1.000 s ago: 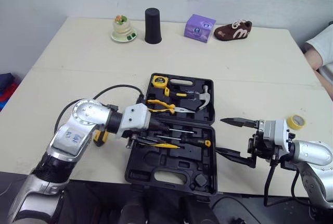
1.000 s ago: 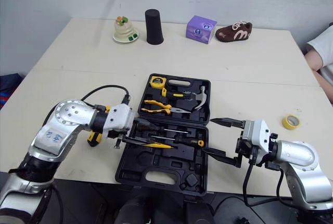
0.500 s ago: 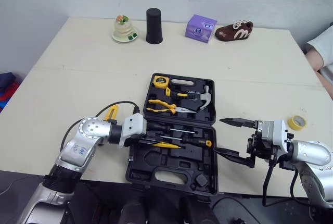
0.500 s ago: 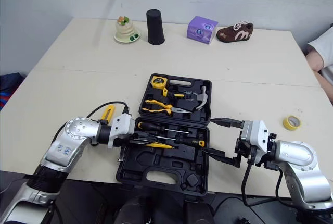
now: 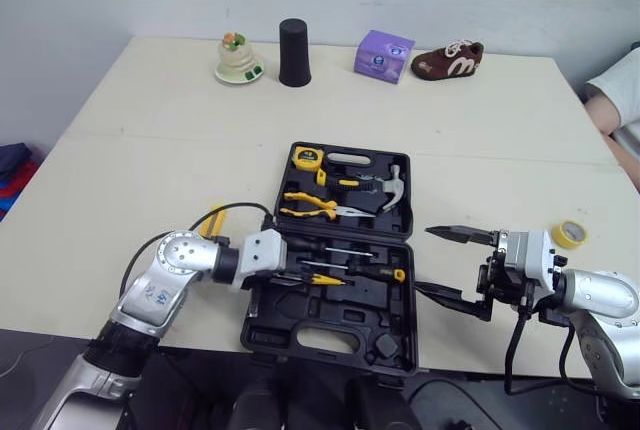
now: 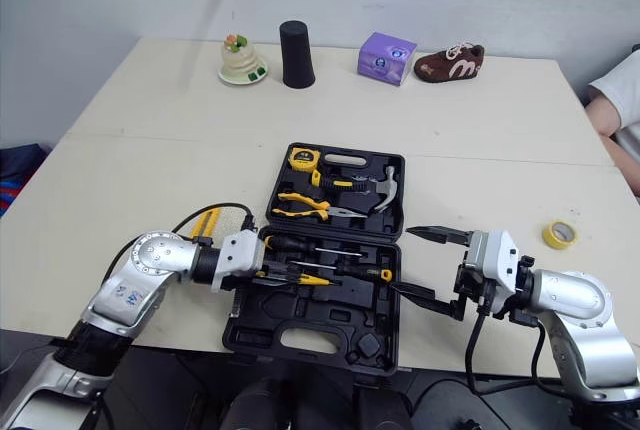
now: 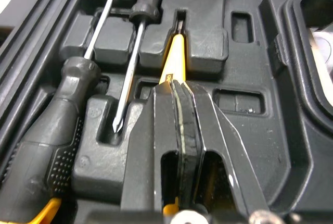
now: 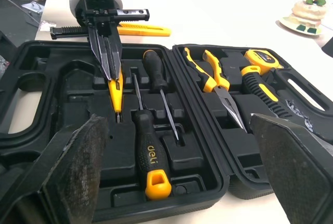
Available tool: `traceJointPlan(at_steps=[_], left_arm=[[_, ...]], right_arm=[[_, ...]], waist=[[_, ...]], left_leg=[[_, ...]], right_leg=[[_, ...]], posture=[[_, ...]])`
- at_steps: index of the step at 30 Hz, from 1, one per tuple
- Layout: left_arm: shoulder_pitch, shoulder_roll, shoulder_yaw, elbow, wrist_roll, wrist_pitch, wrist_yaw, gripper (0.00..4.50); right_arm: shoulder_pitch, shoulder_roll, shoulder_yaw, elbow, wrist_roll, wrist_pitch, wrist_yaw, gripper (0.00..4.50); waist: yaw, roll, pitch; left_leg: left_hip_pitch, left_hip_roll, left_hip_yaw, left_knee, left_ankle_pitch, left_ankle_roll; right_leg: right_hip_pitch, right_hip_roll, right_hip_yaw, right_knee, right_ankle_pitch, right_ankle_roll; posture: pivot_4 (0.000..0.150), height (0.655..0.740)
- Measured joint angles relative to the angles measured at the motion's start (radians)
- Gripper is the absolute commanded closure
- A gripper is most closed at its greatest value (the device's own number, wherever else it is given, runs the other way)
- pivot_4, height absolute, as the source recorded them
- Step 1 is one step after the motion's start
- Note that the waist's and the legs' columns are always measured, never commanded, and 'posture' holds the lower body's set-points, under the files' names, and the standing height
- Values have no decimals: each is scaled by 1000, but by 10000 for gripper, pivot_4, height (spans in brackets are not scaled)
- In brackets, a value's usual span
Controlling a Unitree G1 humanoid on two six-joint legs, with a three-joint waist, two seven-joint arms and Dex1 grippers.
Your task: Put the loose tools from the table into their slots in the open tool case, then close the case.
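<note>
Black plastic tool case [image 5: 310,308] is lying open mid-table. Its far half is carrying the tape measure [image 5: 306,157], pliers [image 5: 315,208] and hammer [image 5: 385,190]; the near half is carrying the screwdrivers [image 8: 151,156]. L gripper [image 7: 175,89] is reaching in from the case's left side, fingers shut with nothing between them, tips resting on a slim yellow tool [image 7: 174,52]. The tool's front end is pointing into the narrow groove just beside the screwdrivers; can't tell whether it's lying fully down in its slot. R gripper [image 5: 428,262] is hanging just off the case's right edge, jaws spread wide, carrying nothing. Step in hand, by my read: you're seating the yellow tool. Next move is prob. asking for a light press till it's lying flush, then lifting straight up w/o dragging it back out. Watch the neighbouring screwdriver shaft, since the L fingers are working close beside it. Loose items are waiting: a yellow utility knife [image 6: 207,221] on the table just left of the case, behind the L arm, and a yellow tape roll [image 5: 569,234] near the R arm, well apart from the case. Several near-half recesses are sitting empty, so I'm judging the task roughly midway, w/ lid closing not yet due.
</note>
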State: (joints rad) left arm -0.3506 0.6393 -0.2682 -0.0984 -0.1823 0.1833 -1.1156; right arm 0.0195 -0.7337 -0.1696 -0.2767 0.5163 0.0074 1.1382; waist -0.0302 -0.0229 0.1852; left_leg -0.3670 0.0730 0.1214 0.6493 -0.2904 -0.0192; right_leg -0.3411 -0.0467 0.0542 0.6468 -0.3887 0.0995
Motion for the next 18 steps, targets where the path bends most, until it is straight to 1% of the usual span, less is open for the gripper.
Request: traceJointPlan(at_steps=[8,15,17,18], left_arm=[[-9,3,-11,-3,1,56,36,44564],[-10,43,-17,-43,1,131,36,44564],[-6,10,23,-47,-32,170,57,44564],[7,-24,48,-47,-64,177,72,44564]], right_arm=[[-7,1,2,20,-8,-10,8,0],[-9,1,2,45,-10,-12,19,0],[-6,-4,-5,50,-10,-21,29,0],[-2,-9,-15,56,-10,-26,35,0]], waist=[[-1,1,-1],[-15,1,-2],[-19,3,-2],[-18,2,-1]], left_leg=[[3,0,0,-1,-2,4],[14,4,1,-5,-3,2],[14,5,1,-5,-4,1],[12,5,0,-5,-4,1]], right_leg=[[2,0,0,1,2,-2],[13,2,0,-2,2,-6],[13,2,-1,-3,2,-6],[12,2,-1,-3,2,-6]], posture=[[1500,7400],[1500,7400],[1500,7400],[1500,7400]])
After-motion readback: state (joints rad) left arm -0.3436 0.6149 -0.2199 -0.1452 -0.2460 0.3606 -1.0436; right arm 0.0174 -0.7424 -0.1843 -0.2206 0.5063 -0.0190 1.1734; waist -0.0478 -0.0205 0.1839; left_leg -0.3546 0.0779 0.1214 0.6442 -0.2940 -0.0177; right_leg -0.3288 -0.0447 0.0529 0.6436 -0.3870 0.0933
